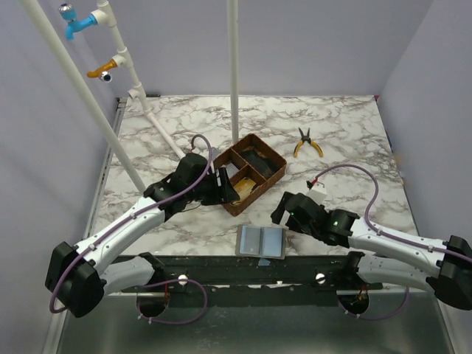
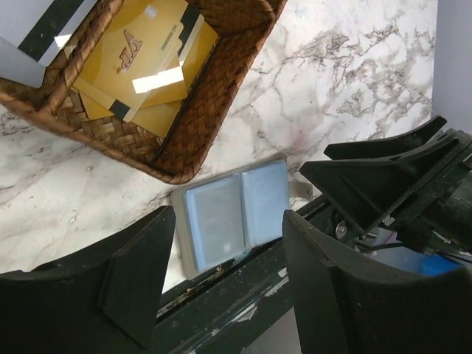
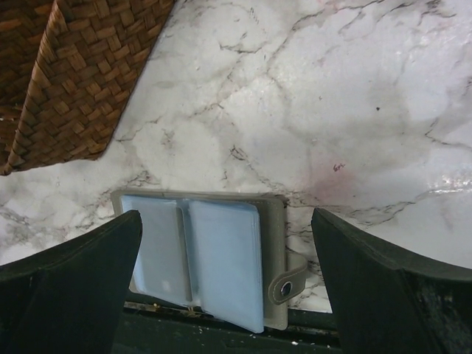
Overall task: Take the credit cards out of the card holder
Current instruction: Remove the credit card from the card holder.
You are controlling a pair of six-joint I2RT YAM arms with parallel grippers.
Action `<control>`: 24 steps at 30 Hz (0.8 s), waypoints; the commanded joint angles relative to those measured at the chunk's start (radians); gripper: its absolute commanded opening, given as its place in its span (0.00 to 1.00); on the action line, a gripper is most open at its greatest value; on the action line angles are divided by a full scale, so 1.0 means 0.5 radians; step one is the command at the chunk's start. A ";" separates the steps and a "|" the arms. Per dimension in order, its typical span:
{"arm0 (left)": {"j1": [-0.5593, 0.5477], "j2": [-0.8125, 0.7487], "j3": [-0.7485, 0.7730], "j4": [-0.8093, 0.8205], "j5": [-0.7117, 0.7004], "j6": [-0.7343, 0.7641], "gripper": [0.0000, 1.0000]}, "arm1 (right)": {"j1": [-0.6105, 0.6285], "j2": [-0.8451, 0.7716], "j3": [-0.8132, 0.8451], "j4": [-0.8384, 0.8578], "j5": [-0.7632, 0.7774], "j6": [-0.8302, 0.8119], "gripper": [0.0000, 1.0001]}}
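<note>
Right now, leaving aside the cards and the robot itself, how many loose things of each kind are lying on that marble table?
Card holder: 1
Woven tray: 1
Pliers: 1
Total: 3

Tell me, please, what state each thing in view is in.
card holder: open flat at the table's near edge
yellow cards: loose in a tray compartment
woven tray: upright, cards inside
left hand: open, empty
right hand: wide open, empty
pliers: lying flat, handles apart
</note>
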 commanded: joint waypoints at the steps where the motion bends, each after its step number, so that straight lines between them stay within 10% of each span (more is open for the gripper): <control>1: -0.012 -0.120 -0.090 -0.033 -0.090 0.015 0.62 | 0.089 0.083 0.085 0.037 0.009 0.016 1.00; 15: -0.012 -0.289 -0.203 -0.142 -0.214 0.007 0.63 | 0.418 0.380 0.316 -0.039 0.168 0.092 0.99; 24: -0.012 -0.346 -0.261 -0.171 -0.253 -0.025 0.63 | 0.555 0.642 0.368 0.072 0.076 0.128 0.80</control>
